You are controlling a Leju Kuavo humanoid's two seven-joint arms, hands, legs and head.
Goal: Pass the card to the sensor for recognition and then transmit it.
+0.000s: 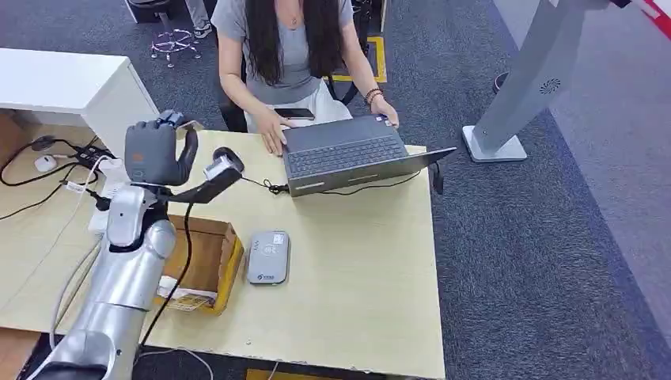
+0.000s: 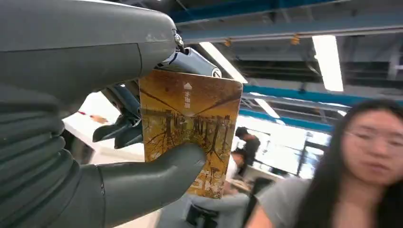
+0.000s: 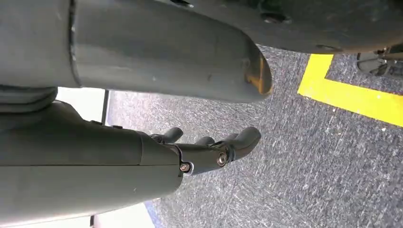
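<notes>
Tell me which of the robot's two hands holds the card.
The left hand, raised over the table's far left, grips the brown picture card between thumb and fingers. The right hand hangs over the carpet, holding nothing.

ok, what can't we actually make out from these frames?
- Card, head view: hidden behind the left robot hand.
- Card's lower part, left wrist view: the thumb covers it; small print unreadable.
- Sensor markings, head view: too small.
- Cardboard box contents: the left arm blocks them.
- Right robot hand, right wrist view: over carpet, table out of frame.
</notes>
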